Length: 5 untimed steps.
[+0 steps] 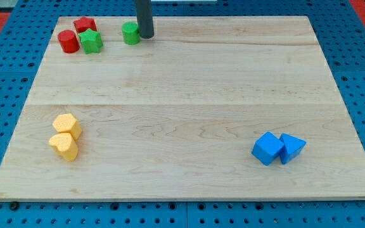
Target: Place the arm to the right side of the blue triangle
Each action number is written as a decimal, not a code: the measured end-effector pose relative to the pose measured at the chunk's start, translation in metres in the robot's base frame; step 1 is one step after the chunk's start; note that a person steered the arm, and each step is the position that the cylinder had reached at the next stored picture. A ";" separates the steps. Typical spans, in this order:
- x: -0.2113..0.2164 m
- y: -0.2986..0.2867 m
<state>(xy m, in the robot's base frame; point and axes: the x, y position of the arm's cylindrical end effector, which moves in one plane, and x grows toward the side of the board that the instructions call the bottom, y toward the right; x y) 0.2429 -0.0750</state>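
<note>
The blue triangle (292, 147) lies near the view's bottom right of the wooden board (189, 95), touching a blue cube (267, 149) on its left. My tip (146, 36) is at the view's top, left of centre, far up and left of the blue triangle. It stands just right of a green cylinder (130, 33), touching or almost touching it.
A red cylinder (68, 42), a red block (84, 26) and a green star-shaped block (91, 41) cluster at the view's top left. Two yellow blocks (66, 124) (64, 146) sit at the lower left. Blue pegboard (360, 38) surrounds the board.
</note>
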 end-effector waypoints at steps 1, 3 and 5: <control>-0.001 -0.043; -0.001 -0.077; 0.014 0.060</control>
<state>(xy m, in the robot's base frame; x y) 0.2571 -0.0147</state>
